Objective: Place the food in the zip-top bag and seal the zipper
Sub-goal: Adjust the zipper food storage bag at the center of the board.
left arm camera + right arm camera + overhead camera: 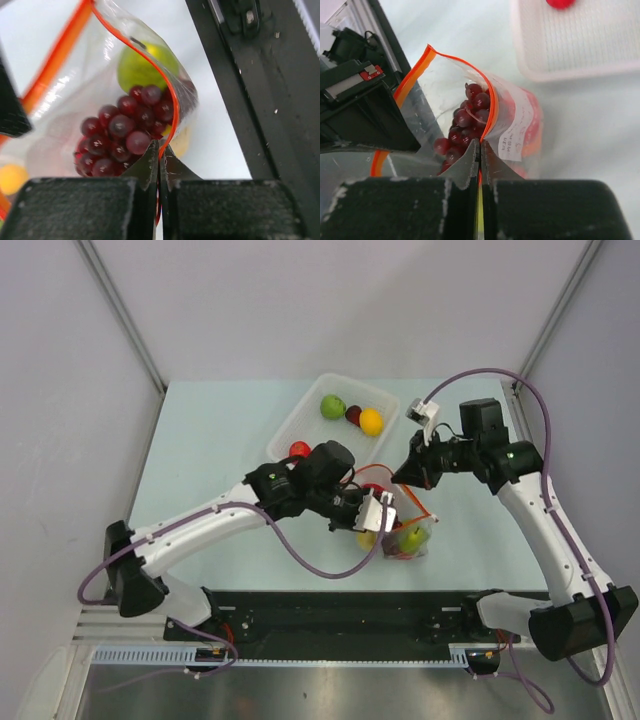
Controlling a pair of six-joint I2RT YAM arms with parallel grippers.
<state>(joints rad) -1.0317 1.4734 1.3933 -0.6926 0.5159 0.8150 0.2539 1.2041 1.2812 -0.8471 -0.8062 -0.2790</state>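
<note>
The clear zip-top bag [408, 537] stands on the table between both arms. Inside it are dark purple grapes [120, 132], a green fruit [144, 65] and something yellow low down. The bag's mouth gapes, and the orange-red zipper [131, 46] curves along it. My left gripper [383, 509] [160, 148] is shut on one stretch of the zipper. My right gripper [404, 475] [480, 146] is shut on another stretch of the zipper [491, 107], above the grapes [467, 120]. More food lies in the tray: a green fruit [333, 406], an orange [371, 421], a dark fruit [353, 415] and a red apple [299, 449].
The white translucent tray [312, 428] [590, 42] lies behind the bag, partly under the left arm. A black rail [260, 100] runs along the table's near edge, close to the bag. Grey walls enclose the table on three sides.
</note>
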